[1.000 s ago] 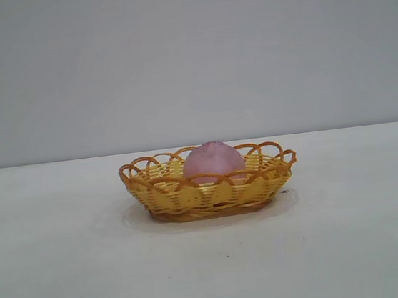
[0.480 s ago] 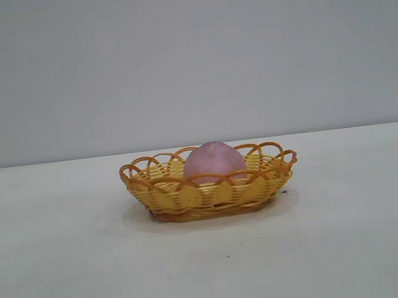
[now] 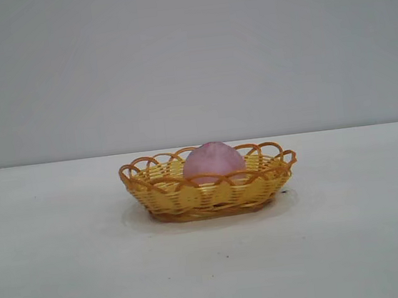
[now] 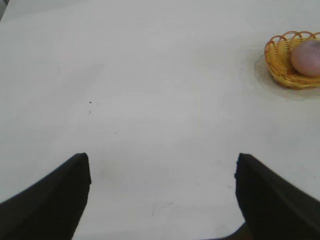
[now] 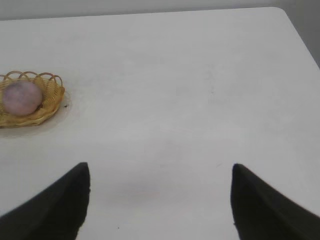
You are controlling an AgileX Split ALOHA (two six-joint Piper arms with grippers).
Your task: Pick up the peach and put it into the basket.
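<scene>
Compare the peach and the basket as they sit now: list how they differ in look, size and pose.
The peach is smooth, matte and pinkish-purple; the basket is woven yellow wicker with an orange looped rim. The peach is a rounded solid lump; the basket is a shallow open oval. The peach is clearly narrower than the basket and rises above its rim. The peach rests inside the basket, while the basket sits on the white table. Both are untouched by either arm.

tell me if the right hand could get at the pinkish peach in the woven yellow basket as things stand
Probably yes. The right hand is open and empty, with only bare white table between it and the rounded pinkish-purple peach, which sits exposed in the shallow woven yellow basket, its top above the rim.
</scene>
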